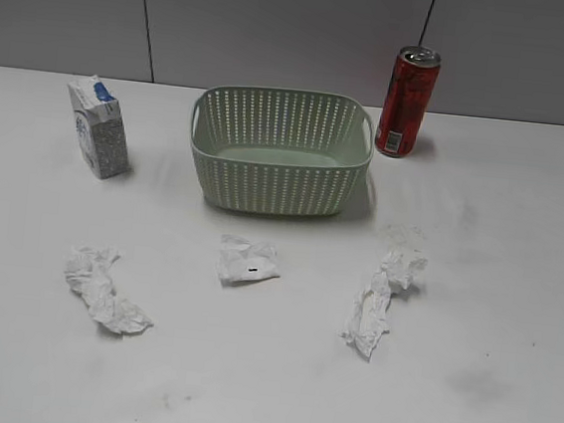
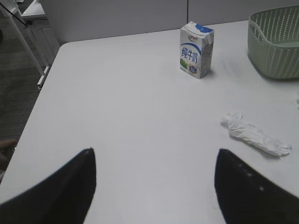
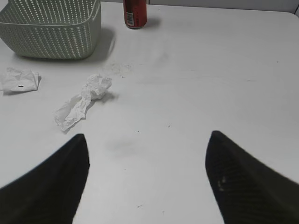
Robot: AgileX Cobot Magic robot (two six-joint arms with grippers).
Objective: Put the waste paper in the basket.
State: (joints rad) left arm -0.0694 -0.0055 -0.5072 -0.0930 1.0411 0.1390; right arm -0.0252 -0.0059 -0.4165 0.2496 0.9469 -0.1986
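The pale green slotted basket [image 1: 277,176] stands at the back middle of the white table; it holds nothing. Three white crumpled papers lie in front of it: a long twisted one at the left [image 1: 102,290], a small squarish wad with a black mark [image 1: 247,260] in the middle, and a long twisted one at the right [image 1: 381,299]. Neither arm shows in the exterior view. My left gripper [image 2: 154,161] is open and empty, with the left paper [image 2: 254,134] ahead to its right. My right gripper [image 3: 145,144] is open and empty, with the right paper [image 3: 83,101] and the wad [image 3: 19,80] ahead to its left.
A white-and-blue carton [image 1: 98,127] stands upright at the back left. A tall red can [image 1: 407,102] stands right of the basket. The table's left edge [image 2: 32,112] shows in the left wrist view, with floor and a metal frame beyond.
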